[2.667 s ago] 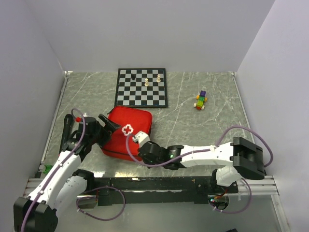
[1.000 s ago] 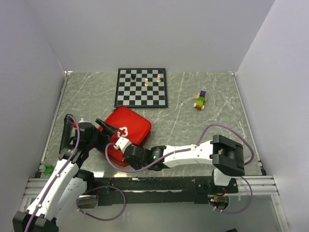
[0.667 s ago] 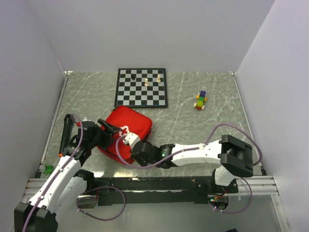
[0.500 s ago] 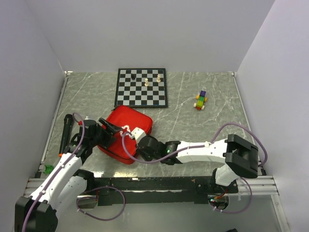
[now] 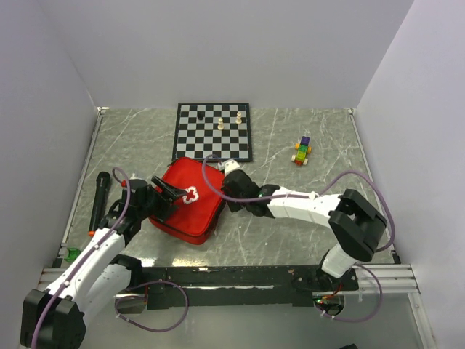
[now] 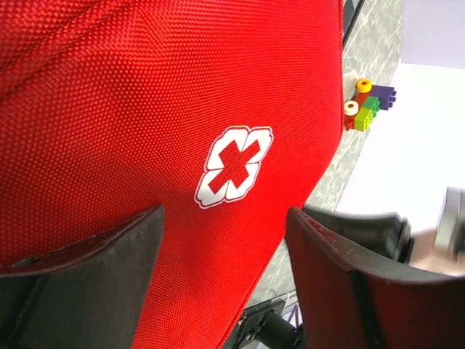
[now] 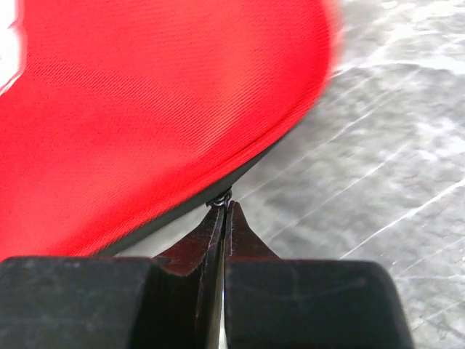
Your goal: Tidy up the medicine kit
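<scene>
The red medicine kit (image 5: pixel 195 211) lies flat and closed on the marble table, its white cross (image 6: pixel 234 166) facing up. My left gripper (image 5: pixel 168 195) is open and is over the left part of the kit's top. One finger (image 6: pixel 87 280) lies against the red fabric, and the other finger (image 6: pixel 360 291) is over it too. My right gripper (image 5: pixel 228 195) is at the kit's right edge. Its fingertips (image 7: pixel 224 211) are shut on the small metal zipper pull (image 7: pixel 220 198) in the black seam.
A chessboard (image 5: pixel 213 131) with a few pieces lies behind the kit. A coloured block toy (image 5: pixel 303 151) sits to the right, also seen as a block toy (image 6: pixel 368 107) from the left wrist. A black pen-like stick (image 5: pixel 98 202) lies along the left wall.
My right gripper has swept from the kit's near edge round to its far right edge, still pinching the pull. The kit shifted slightly. The left jaws have narrowed over the kit.
</scene>
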Available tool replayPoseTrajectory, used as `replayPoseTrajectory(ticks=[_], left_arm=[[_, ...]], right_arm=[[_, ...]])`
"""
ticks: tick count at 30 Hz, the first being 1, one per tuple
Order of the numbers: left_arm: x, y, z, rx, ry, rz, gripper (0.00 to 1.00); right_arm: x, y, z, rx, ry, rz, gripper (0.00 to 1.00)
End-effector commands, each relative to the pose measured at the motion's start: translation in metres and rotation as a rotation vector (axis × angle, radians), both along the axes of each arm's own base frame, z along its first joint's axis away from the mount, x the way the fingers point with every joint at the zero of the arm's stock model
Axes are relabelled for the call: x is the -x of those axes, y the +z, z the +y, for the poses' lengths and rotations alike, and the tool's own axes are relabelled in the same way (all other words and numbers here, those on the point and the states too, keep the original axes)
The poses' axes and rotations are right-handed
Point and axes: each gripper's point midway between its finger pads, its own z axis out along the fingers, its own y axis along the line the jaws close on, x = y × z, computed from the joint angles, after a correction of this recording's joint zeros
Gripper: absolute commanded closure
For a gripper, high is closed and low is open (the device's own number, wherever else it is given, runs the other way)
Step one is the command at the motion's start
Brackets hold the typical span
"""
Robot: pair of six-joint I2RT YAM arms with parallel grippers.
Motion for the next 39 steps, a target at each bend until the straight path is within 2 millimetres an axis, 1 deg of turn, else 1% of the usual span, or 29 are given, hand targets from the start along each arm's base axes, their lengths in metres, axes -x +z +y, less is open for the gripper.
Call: replayPoseTrajectory(ticks=[1, 3, 5, 8, 11, 12, 13, 14, 15, 16, 18, 19, 20, 21, 22, 23, 24, 25, 27, 28, 29, 30, 31, 32, 33, 35, 36, 39], left_arm=[[0.046, -0.076, 0.039, -0.221, 0.048, 0.267, 0.2], [0.043, -0.069, 0.036, -0.219, 0.028, 0.243, 0.16], [0.038, -0.063, 0.034, -0.22, 0.015, 0.215, 0.1], [0.025, -0.054, 0.036, -0.251, 0.006, 0.165, 0.03], [0.01, -0.048, 0.035, -0.296, -0.026, 0.134, 0.01], [0.005, -0.047, 0.033, -0.302, -0.039, 0.127, 0.01], [-0.003, -0.042, 0.03, -0.305, -0.054, 0.11, 0.01], [-0.01, -0.042, 0.026, -0.313, -0.073, 0.109, 0.01], [-0.017, -0.04, 0.022, -0.317, -0.09, 0.097, 0.01], [-0.025, -0.033, 0.016, -0.323, -0.108, 0.072, 0.01], [-0.044, -0.022, 0.005, -0.334, -0.136, 0.027, 0.01], [-0.053, -0.014, -0.001, -0.336, -0.157, 0.005, 0.01], [-0.061, -0.011, -0.004, -0.348, -0.171, 0.005, 0.01], [-0.069, -0.004, -0.006, -0.362, -0.18, 0.001, 0.01], [-0.077, 0.003, -0.007, -0.388, -0.192, -0.003, 0.01], [-0.081, 0.008, -0.005, -0.411, -0.197, 0.006, 0.01], [-0.086, 0.018, 0.0, -0.441, -0.18, 0.003, 0.01], [-0.086, 0.025, 0.007, -0.476, -0.162, 0.005, 0.03], [-0.08, 0.04, 0.022, -0.525, -0.113, 0.001, 0.04], [-0.072, 0.044, 0.028, -0.532, -0.091, 0.007, 0.04], [-0.06, 0.054, 0.034, -0.516, -0.058, -0.008, 0.04], [-0.047, 0.057, 0.037, -0.494, -0.037, -0.009, 0.04], [-0.033, 0.059, 0.037, -0.444, -0.017, -0.011, 0.04], [-0.019, 0.055, 0.034, -0.384, -0.002, -0.003, 0.04], [-0.004, 0.054, 0.029, -0.316, 0.012, -0.007, 0.04], [0.022, 0.041, 0.02, -0.198, 0.038, 0.005, 0.04], [0.032, 0.034, 0.017, -0.144, 0.061, 0.017, 0.04], [0.048, 0.031, 0.019, -0.104, 0.08, 0.029, 0.04]], right_arm=[[-0.026, -0.02, -0.06, 0.135, -0.223, 0.054, 1.0], [-0.024, -0.013, -0.066, 0.095, -0.239, 0.035, 1.0], [-0.016, -0.007, -0.074, 0.061, -0.261, 0.026, 1.0], [0.002, -0.004, -0.091, 0.028, -0.284, 0.029, 1.0], [0.02, -0.004, -0.104, -0.001, -0.297, 0.046, 1.0], [0.028, -0.006, -0.107, -0.003, -0.295, 0.056, 1.0], [0.034, -0.003, -0.107, -0.026, -0.294, 0.058, 1.0], [0.043, -0.003, -0.108, -0.027, -0.285, 0.058, 1.0], [0.052, -0.004, -0.105, -0.03, -0.271, 0.063, 1.0], [0.06, -0.003, -0.102, -0.034, -0.253, 0.063, 1.0], [0.078, -0.006, -0.089, -0.025, -0.205, 0.07, 1.0], [0.09, -0.006, -0.078, -0.015, -0.164, 0.078, 1.0], [0.098, -0.007, -0.069, -0.007, -0.136, 0.085, 1.0], [0.103, -0.01, -0.062, 0.007, -0.118, 0.092, 1.0], [0.108, -0.01, -0.051, 0.01, -0.089, 0.095, 1.0], [0.111, -0.012, -0.043, 0.025, -0.065, 0.098, 1.0], [0.112, -0.011, -0.031, 0.024, -0.044, 0.098, 1.0], [0.113, -0.01, -0.021, 0.021, -0.017, 0.101, 1.0], [0.11, -0.011, 0.0, 0.029, 0.026, 0.093, 1.0], [0.109, -0.01, 0.009, 0.026, 0.048, 0.093, 1.0], [0.105, -0.006, 0.02, 0.016, 0.063, 0.083, 1.0], [0.1, -0.004, 0.028, 0.016, 0.075, 0.069, 1.0], [0.094, -0.002, 0.034, 0.009, 0.077, 0.064, 1.0], [0.088, 0.0, 0.04, -0.001, 0.079, 0.066, 1.0], [0.082, 0.003, 0.043, -0.021, 0.077, 0.074, 1.0], [0.07, 0.012, 0.052, -0.07, 0.078, 0.078, 1.0], [0.066, 0.014, 0.054, -0.071, 0.083, 0.078, 1.0], [0.059, 0.021, 0.06, -0.061, 0.103, 0.06, 1.0]])
